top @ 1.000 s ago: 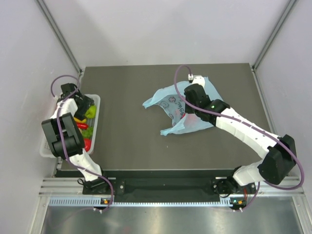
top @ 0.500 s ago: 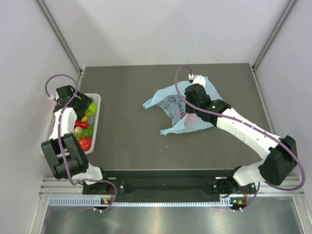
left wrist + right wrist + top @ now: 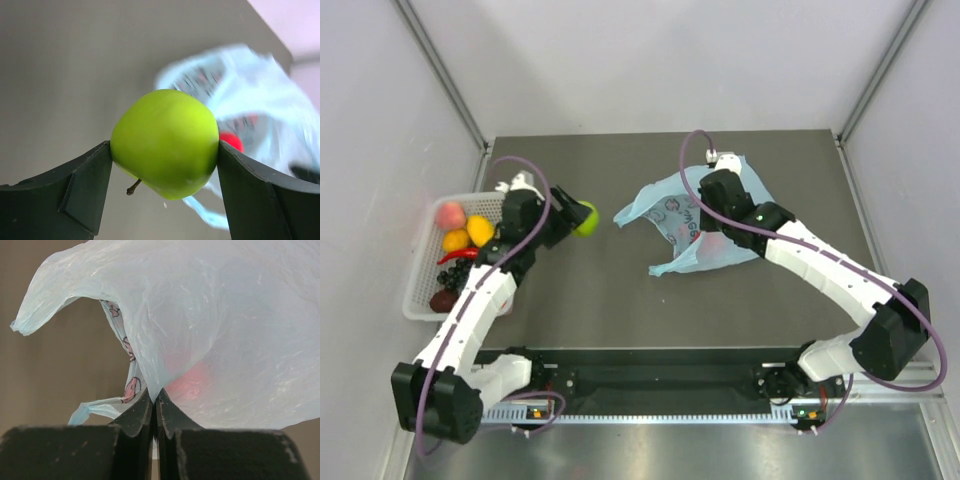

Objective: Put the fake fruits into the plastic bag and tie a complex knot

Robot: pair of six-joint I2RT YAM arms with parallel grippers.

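We see the right gripper [image 3: 155, 399] with its two dark fingers pressed together, pinching a fold of the translucent light-blue plastic bag [image 3: 225, 315]. A reddish fruit [image 3: 189, 385] shows blurred through the film, pink print [image 3: 131, 386] beside it, the table [image 3: 45, 370] behind.

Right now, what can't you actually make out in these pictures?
Contents of the plastic bag: right wrist view, film shows only a reddish blur.
Bag's print: left wrist view, blurred and partly behind the green apple.
Dark fruits in the basket: top view, too small to name.
Right gripper: top view, its tips hidden under its own wrist.
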